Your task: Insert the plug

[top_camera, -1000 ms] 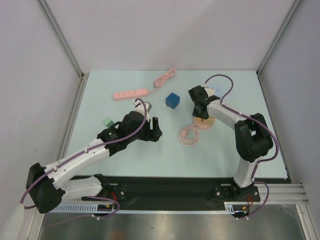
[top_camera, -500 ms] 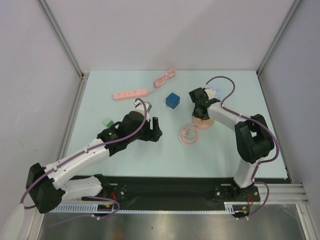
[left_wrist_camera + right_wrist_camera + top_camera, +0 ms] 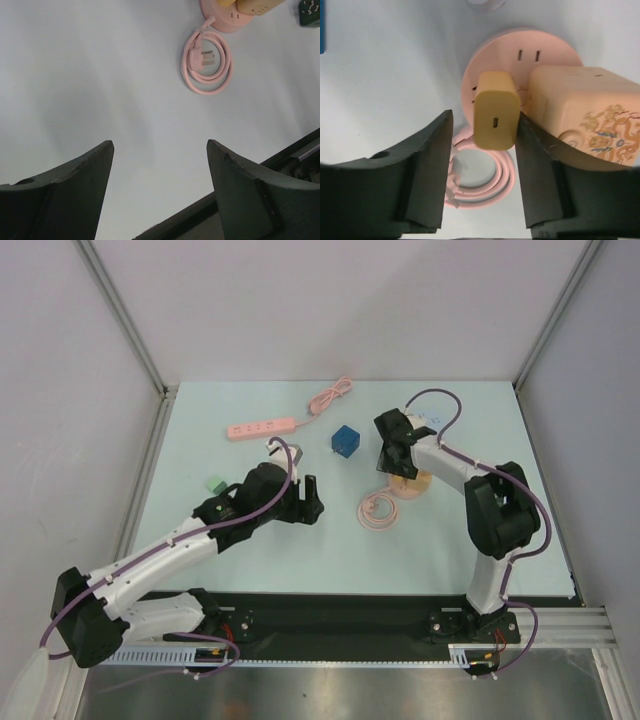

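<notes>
A yellow plug [image 3: 494, 117] stands in the round pink socket hub [image 3: 520, 55], beside a larger beige adapter [image 3: 585, 115]. My right gripper [image 3: 485, 114] straddles the plug with its jaws open: there is a gap on the left side, and the right finger lies close against it. From above, the right gripper [image 3: 393, 455] hangs over the hub [image 3: 412, 485]. The hub's pink cable [image 3: 378, 510] lies coiled in front of it. My left gripper [image 3: 312, 498] is open over bare table to the left of the coil, with nothing between its fingers [image 3: 95, 170].
A pink power strip [image 3: 262, 427] with its cable [image 3: 330, 397] lies at the back. A blue cube [image 3: 346, 440] sits just left of the right gripper. A small green object [image 3: 213, 484] lies near the left arm. Walls enclose the table.
The right gripper's jaws have spread apart around the yellow plug and the gripper has shifted slightly. The left arm has barely moved.
</notes>
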You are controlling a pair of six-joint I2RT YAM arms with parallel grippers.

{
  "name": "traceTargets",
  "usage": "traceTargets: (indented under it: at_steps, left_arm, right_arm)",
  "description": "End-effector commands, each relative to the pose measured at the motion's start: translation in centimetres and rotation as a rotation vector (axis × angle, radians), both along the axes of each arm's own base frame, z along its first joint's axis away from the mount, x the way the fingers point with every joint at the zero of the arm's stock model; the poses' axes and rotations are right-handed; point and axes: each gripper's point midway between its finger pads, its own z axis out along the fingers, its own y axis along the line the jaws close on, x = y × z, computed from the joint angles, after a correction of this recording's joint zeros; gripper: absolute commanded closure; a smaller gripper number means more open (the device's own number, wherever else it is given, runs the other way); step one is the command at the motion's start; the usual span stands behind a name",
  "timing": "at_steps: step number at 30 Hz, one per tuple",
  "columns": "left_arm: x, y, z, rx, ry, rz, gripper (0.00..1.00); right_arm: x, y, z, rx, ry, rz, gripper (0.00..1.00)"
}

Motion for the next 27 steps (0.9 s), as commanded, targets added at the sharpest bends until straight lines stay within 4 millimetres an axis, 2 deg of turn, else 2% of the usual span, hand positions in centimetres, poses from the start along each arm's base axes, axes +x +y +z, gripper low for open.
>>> traceTargets:
  at_steps: [1,4,6,8,9,12,13,14,15,16,17,18,19,20,21,22,23,26,27]
  left_arm:
    - [0.7,0.3,3.1,-0.026,-0.070,0.013,0.18]
    - [0.9,0.8,3.6,-0.018,-0.079,0.040,0.18]
    - [1.5,1.5,3.9,-0.016,-0.078,0.087,0.18]
    - [2.6,3.0,3.7,-0.005,-0.055,0.178,0.17]
    - [3.5,4.2,3.7,0.018,-0.063,0.238,0.17]
    - [6.9,10.5,3.4,0.114,-0.066,0.496,0.18]
    - [7.6,12.3,2.6,0.137,-0.037,0.562,0.19]
    - [8.9,15.7,2.1,0.116,-0.001,0.700,0.19]
    - [9.4,16.8,1.5,0.087,0.037,0.737,0.19]
    - [9.9,18.1,1.1,0.064,0.060,0.791,0.19]
    - [10.8,20.6,-0.4,0.041,0.122,0.889,0.19]
    - [11.2,21.6,-1.2,0.026,0.153,0.919,0.19]
    - [12.2,21.7,-1.6,-0.016,0.181,0.909,0.19]
    - [13.0,23.7,-3.4,0.018,0.221,0.916,0.18]
    - [14.4,24.9,-3.4,0.005,0.223,0.897,0.19]
    - [14.8,25.5,-4.0,0.043,0.240,0.878,0.19]
    - [15.2,26.3,-6.3,0.120,0.288,0.841,0.19]
    - [16.2,27.3,-8.0,0.179,0.310,0.795,0.18]
    - [16.6,27.4,-9.0,0.193,0.326,0.781,0.18]
  right_arm:
    - [0.1,0.3,1.8,-0.010,0.026,0.035,0.41]
    - [1.2,0.4,4.0,-0.019,-0.011,0.052,0.37]
    - [1.9,0.6,6.3,-0.017,-0.060,0.076,0.35]
    - [2.2,0.9,7.9,-0.008,-0.090,0.092,0.32]
    - [2.0,0.8,8.8,-0.007,-0.094,0.102,0.32]
    - [1.6,1.1,12.0,0.009,-0.140,0.137,0.32]
    - [1.0,1.3,12.1,0.008,-0.140,0.159,0.32]
    - [0.7,1.4,12.6,0.012,-0.153,0.169,0.32]
    - [0.4,1.4,14.1,0.031,-0.200,0.180,0.32]
    - [-0.2,1.5,13.6,0.044,-0.193,0.203,0.32]
    - [-0.2,1.8,14.2,0.059,-0.222,0.230,0.31]
    - [-0.5,2.0,14.4,0.073,-0.230,0.251,0.31]
    - [-1.0,2.5,15.3,0.106,-0.248,0.288,0.31]
    - [-1.4,2.6,15.0,0.104,-0.241,0.319,0.32]
    - [-1.8,2.8,15.7,0.120,-0.259,0.342,0.31]
    - [-2.1,2.9,15.9,0.126,-0.264,0.355,0.32]
    - [-2.3,3.1,15.6,0.130,-0.267,0.374,0.31]
    - [-2.9,4.1,16.4,0.188,-0.315,0.428,0.31]
    - [-3.3,4.3,15.6,0.190,-0.301,0.444,0.31]
